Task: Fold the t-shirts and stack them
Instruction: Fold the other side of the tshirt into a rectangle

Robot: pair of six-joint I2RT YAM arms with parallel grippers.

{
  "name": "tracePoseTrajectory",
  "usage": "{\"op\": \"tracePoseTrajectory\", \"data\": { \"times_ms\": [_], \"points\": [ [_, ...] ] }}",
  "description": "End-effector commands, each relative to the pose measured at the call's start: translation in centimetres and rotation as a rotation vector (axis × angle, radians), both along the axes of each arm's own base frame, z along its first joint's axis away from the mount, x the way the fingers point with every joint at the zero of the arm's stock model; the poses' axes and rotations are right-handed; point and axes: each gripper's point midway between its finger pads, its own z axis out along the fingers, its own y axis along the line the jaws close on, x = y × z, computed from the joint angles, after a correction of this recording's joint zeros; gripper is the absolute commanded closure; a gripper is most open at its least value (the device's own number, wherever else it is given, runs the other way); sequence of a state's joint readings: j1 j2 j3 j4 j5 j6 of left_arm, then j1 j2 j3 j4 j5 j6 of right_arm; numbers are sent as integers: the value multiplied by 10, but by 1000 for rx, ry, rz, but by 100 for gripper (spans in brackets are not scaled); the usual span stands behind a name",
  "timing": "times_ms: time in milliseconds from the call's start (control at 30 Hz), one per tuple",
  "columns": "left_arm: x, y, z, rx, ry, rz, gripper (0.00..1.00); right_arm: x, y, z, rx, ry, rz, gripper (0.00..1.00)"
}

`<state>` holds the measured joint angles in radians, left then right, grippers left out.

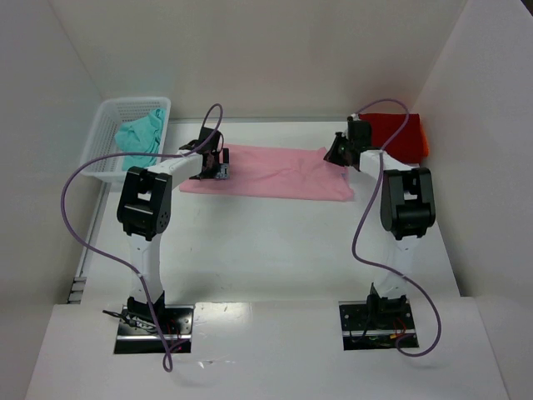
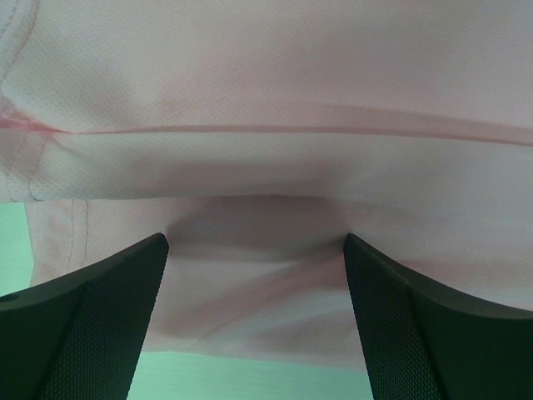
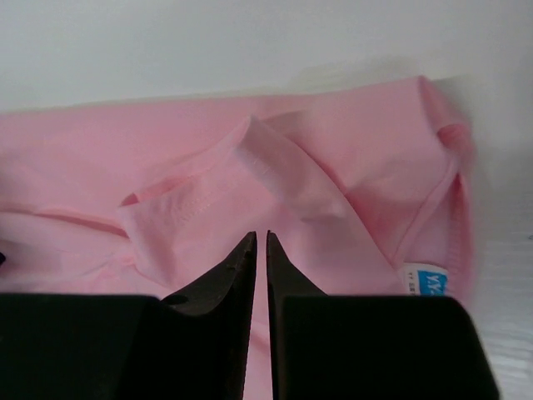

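Judging progress at roughly a third. Counting as done the red t-shirt [image 1: 400, 133], folded into a compact block at the far right corner of the tabletop [image 1: 266, 250]. Working now on the pink t-shirt [image 1: 275, 173], laid flat across the far middle of the tabletop, between the two arms and near the red block at its right end. Leaving untouched the teal t-shirt [image 1: 140, 133], crumpled inside the white basket [image 1: 98, 142] at the far left. Left to do, on this reading: finishing the pink folds, stacking pink with red, then fetching, folding and stacking the teal. Reading the pink t-shirt's long axis as left to right, with the collar [image 3: 200, 196] and a blue label [image 3: 429, 282] toward the right end, so pointing neck-first to the right. Seemingly narrowed already into a long band, going by a lengthwise crease in the left wrist view. Finding the left tool [image 1: 218, 163] wide open, straddling the left end of the cloth. Finding the right tool [image 1: 337, 152] all but closed just by the collar; cannot tell about any pinch of cloth inside.
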<state>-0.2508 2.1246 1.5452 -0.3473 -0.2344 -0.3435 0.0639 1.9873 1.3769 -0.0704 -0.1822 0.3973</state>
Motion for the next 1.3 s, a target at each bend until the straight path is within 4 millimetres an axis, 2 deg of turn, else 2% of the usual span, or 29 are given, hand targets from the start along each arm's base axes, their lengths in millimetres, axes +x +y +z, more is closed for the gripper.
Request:
{"op": "tracePoseTrajectory", "data": {
  "times_ms": [0, 67, 100, 133, 300, 500, 600, 633, 700, 733, 767, 833, 933, 967, 1000, 1033, 1067, 1100, 1133, 1267],
  "points": [
    [-11, 1, -20, 4, 69, -11, 6, 17, 16, -7, 36, -15, 67, 86],
    [-8, 0, -17, 2, 60, -11, 6, 24, 20, -9, 49, -13, 84, 86],
    [-8, 0, -17, 2, 60, -11, 6, 23, 20, -22, 49, 19, 83, 86],
    [-8, 0, -17, 2, 60, -11, 6, 30, 20, -19, 49, 6, 84, 86],
    [-10, 1, -17, 4, 69, -11, 6, 37, 14, -34, 20, 46, 50, 88],
    [-10, 2, -17, 12, 67, -6, 6, 43, -5, -17, -28, 11, -65, 86],
    [-10, 2, -19, 14, 76, -6, 6, 41, -19, -16, -73, 33, -137, 86],
    [-10, 2, -19, 14, 76, -6, 6, 39, -19, -18, -75, 44, -137, 86],
    [-9, 4, -17, 23, 75, -1, 6, 38, -19, -5, -73, 27, -138, 86],
    [-9, 4, -17, 23, 75, -1, 6, 32, -20, -10, -74, 38, -137, 86],
    [-5, 10, -7, 29, 57, 15, 5, 32, -19, 3, -63, 8, -144, 85],
    [5, 14, 6, 20, 23, 28, 5, 23, -20, 3, -63, 12, -144, 85],
    [21, 33, 22, 10, -20, 72, 5, 15, -20, 15, -52, -6, -151, 79],
    [21, 36, 16, 0, -2, 85, 5, 12, -20, 17, -43, -6, -159, 72],
    [24, 36, 16, -1, -6, 85, 5, 5, -20, 13, -44, 2, -159, 70],
    [27, 42, 13, 1, 3, 99, 5, 4, -18, 26, -21, -31, -157, 69],
    [30, 47, 16, -6, -7, 117, 5, 1, -18, 29, -8, -38, -167, 68],
    [29, 47, 10, -3, 5, 117, 5, -8, -16, 23, -3, -25, -158, 67],
    [30, 52, 10, -3, 5, 126, 5, -9, -16, 31, 7, -45, -164, 67],
    [35, 57, 12, -2, -14, 130, 5, -28, -14, 14, 20, 4, -154, 67]
  ]
}}
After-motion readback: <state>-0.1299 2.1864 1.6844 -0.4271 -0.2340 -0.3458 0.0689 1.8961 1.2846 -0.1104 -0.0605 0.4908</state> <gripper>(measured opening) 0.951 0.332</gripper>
